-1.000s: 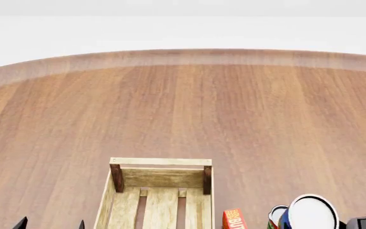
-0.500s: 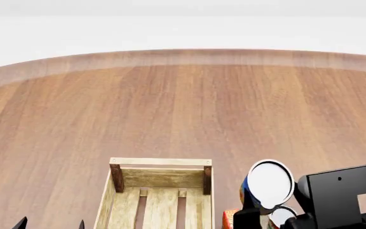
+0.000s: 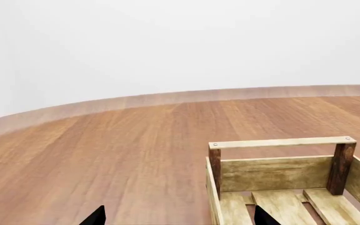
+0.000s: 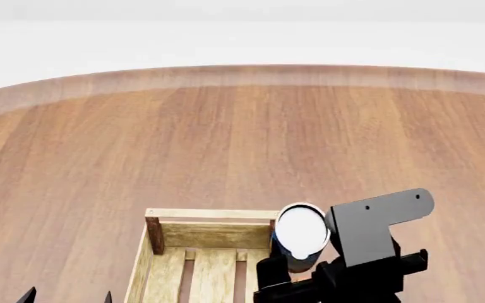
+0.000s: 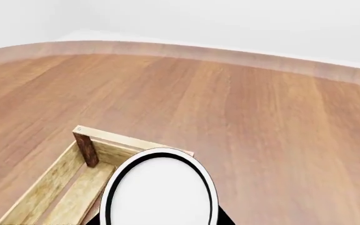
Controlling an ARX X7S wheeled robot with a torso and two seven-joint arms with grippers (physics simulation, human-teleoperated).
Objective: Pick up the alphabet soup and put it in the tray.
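Behind the alphabet soup (image 4: pixel 300 232), tray (image 4: pixel 213 214) corner

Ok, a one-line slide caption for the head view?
Right gripper holds the alphabet soup above the tray right rim.

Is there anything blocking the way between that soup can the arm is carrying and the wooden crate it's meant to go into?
Nothing visible does. The right gripper holds the soup can raised at the crate's far right corner, above its rim, and the slatted inside that shows is bare. The crate's near part is out of view.
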